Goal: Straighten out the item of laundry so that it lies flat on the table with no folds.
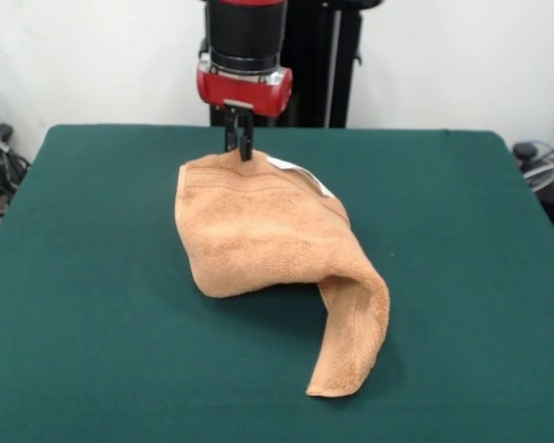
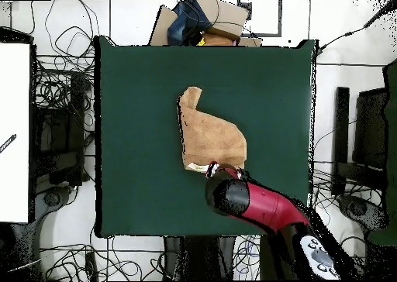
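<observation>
The tan towel [image 1: 258,231] hangs from the pincer over the middle of the green table [image 1: 92,305], its far edge raised, with one narrow flap trailing off toward the table's front edge; a white tag [image 1: 300,173] shows on its far edge; the pincer [image 1: 239,138] stands upright at the towel's far corner, closed on that edge of the cloth.

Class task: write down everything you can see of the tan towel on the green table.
The towel is tan terry cloth with woven border bands and a white strip at its far edge. It is held up by its far edge over the middle of the table, one narrow end trailing toward the camera. The pincer meets its far corner, seemingly pinching it.
</observation>
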{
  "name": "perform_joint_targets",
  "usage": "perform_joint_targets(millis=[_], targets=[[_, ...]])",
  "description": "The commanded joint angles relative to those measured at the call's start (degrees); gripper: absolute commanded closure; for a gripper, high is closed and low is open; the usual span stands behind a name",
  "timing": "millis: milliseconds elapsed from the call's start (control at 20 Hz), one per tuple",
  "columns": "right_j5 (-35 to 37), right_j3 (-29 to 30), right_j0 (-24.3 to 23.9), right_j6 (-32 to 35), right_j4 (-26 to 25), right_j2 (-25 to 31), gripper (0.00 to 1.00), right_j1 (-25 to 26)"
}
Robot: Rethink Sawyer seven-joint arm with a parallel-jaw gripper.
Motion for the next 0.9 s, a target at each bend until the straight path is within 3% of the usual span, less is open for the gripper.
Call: perform_joint_targets(millis=[50,500,900], targets=[[-2.9,4.0,-0.5,7.5,-2.3,5.4,1.0,-0.6],[-2.8,3.3,-0.8,6.6,-2.7,5.4,1.0,-0.4],[3.5,3.2,0.5,6.5,-0.5,4.3,1.0,-3.3]])
